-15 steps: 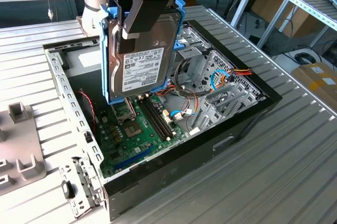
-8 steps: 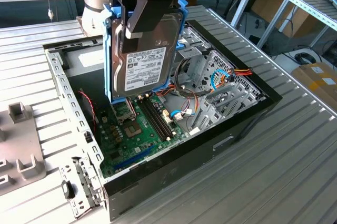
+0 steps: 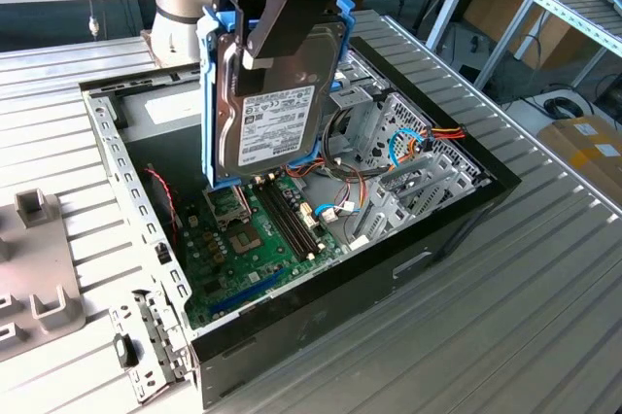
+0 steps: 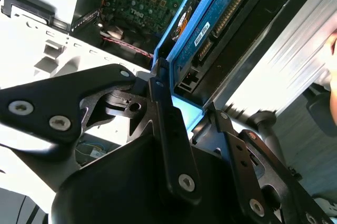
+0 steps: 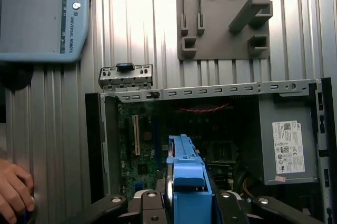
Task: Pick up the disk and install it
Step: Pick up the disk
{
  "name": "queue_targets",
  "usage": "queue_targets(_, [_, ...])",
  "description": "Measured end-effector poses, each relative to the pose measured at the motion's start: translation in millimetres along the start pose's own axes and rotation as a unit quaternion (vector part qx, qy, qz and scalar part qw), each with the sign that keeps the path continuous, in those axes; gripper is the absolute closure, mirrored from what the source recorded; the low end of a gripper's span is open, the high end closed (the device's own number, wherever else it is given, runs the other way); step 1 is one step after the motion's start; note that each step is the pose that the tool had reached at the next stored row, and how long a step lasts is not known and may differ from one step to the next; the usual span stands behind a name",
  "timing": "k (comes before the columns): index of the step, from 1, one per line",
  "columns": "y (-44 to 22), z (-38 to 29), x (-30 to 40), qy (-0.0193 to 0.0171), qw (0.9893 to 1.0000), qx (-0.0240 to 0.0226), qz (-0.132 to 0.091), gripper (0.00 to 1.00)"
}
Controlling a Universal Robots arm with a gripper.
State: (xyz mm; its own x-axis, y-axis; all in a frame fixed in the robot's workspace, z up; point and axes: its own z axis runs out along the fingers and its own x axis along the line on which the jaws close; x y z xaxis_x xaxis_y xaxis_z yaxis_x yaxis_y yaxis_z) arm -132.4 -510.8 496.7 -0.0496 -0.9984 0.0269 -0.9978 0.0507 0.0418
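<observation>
The hand clamps the disk near its top edge, upright above the open computer case. Stiff, probably weighty and shock-sensitive, it suits a firm pinch across its flat faces.

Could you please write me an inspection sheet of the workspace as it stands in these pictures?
Surface: ribbed metal table carrying an open computer case.
Job's things: the disk in its blue frame, held upright above the motherboard.
Clutter: grey fixture plate; loose metal bracket; teach pendant.
Grippers: gripper shut on the disk.
Cables: red wire and coloured bundle inside the case.
Surroundings: a person's hand in the first wrist view; metal rack behind the table.
</observation>
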Motion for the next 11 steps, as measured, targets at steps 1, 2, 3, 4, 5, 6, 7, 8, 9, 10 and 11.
queue_targets(1, [-0.8,0.0,0.0,0.0,1.0,0.0,0.0,0.63])
queue_targets(2, [-1.2,0.0,0.0,0.0,1.0,0.0,0.0,0.63])
queue_targets(3, [-1.7,-0.1,-0.1,0.0,1.0,0.0,0.0,0.63])
queue_targets(4, [-2.1,-0.1,-0.1,0.0,1.0,0.0,0.0,0.63])
queue_targets(5, [-2.5,-0.1,-0.1,0.0,1.0,0.0,0.0,0.63])
queue_targets(6, [-2.9,-0.1,-0.1,0.0,1.0,0.0,0.0,0.63])
queue_targets(7, [-3.4,-0.1,-0.1,0.0001,1.0,0.0,0.0,0.63])
queue_targets(8, [-4.5,-0.2,-0.2,0.0,1.0,0.0,0.0,0.63])
queue_targets(9, [-5.3,-0.2,-0.2,0.0001,1.0,0.0,0.0,0.63])
queue_targets(10, [-5.9,-0.2,-0.2,0.0001,1.0,0.0,0.0,0.63])
queue_targets(11, [-6.6,-0.2,-0.3,0.0001,1.0,0.0,0.0,0.63])
